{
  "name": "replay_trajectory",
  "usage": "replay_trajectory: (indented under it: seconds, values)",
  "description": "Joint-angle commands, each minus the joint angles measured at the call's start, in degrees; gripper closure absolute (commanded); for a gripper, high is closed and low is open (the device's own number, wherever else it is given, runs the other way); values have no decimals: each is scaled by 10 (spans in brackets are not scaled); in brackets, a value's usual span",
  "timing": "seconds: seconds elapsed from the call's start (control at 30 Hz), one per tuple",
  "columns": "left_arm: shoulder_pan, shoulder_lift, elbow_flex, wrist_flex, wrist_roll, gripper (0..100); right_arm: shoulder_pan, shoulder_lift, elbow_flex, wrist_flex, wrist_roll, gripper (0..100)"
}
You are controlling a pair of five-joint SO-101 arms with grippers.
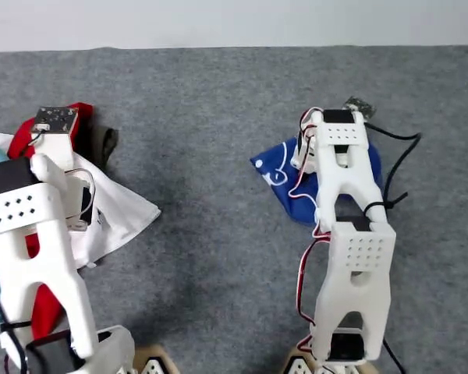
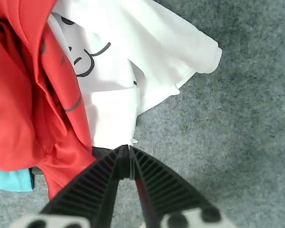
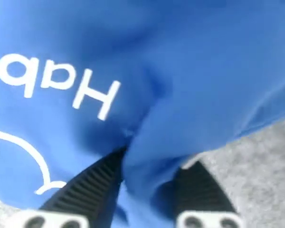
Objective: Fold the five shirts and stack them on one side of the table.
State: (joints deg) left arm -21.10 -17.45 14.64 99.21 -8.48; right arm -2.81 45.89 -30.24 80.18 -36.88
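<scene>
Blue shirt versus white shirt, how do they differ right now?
The blue shirt lies alone, the white shirt in a pile with a red shirt. The right gripper pinches the blue shirt; the shut left gripper sits at the white shirt's edge. Only the white one lies unfolded on the grey table.

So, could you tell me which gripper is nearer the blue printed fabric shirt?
Right. The right gripper clasps a fold of the blue printed fabric shirt; the left gripper sits apart, by the red shirt and white shirt.
</scene>
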Motion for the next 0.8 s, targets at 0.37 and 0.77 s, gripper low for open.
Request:
replay_trajectory:
  seconds: [0.37,0.77]
  values:
    - [-3,-21,-4,11,-5,998,150,-140,-58,94,237,990]
    - [-3,-21,-4,11,-3,998,379,-170,-58,108,472,990]
